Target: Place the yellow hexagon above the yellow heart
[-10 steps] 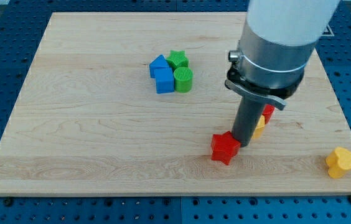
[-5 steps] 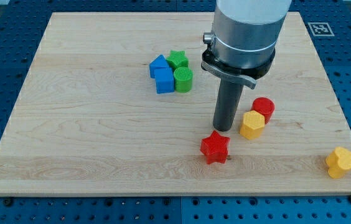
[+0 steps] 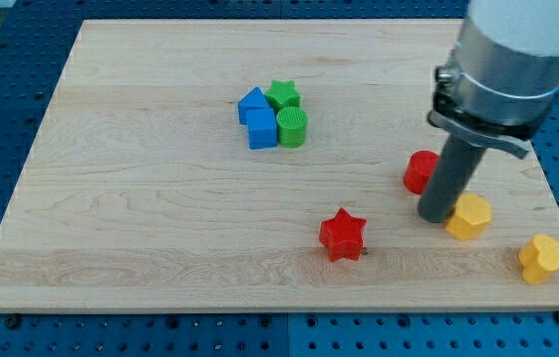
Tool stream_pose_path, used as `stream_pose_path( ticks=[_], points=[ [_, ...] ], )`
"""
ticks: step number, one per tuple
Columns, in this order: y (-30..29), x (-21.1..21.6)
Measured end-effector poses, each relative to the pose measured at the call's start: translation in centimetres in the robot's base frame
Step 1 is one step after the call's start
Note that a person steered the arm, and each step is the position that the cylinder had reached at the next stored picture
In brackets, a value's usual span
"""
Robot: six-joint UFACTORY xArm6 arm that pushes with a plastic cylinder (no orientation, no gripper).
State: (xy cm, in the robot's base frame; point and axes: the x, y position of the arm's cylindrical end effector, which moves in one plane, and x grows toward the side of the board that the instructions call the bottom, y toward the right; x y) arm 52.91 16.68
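Observation:
The yellow hexagon (image 3: pixel 470 216) lies on the wooden board at the view's lower right. My tip (image 3: pixel 435 217) stands right against its left side. The yellow heart (image 3: pixel 542 259) sits near the board's bottom right corner, to the right of and a little below the hexagon, with a gap between them. The rod hangs from the grey and white arm at the view's top right.
A red cylinder (image 3: pixel 418 172) stands just left of the rod, partly hidden by it. A red star (image 3: pixel 342 235) lies left of my tip. Two blue blocks (image 3: pixel 256 118), a green star (image 3: pixel 282 95) and a green cylinder (image 3: pixel 292 127) cluster at the upper middle. The board's right edge (image 3: pixel 557 213) is close.
My tip has swung from the left of the hexagon rightward, and the yellow hexagon has slid right and slightly down, toward the yellow heart. The red star stays where it was pushed.

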Motion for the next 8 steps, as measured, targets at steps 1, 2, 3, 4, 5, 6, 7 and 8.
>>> stream_pose_path(
  ticks=[1,2,3,4,5,6,7,8],
  points=[
    [1.3,0.0],
    [2.3,0.0],
    [3.6,0.0],
    [4.7,0.0],
    [4.8,0.0],
    [4.8,0.2],
    [5.0,0.3],
    [5.7,0.3]
  ],
)
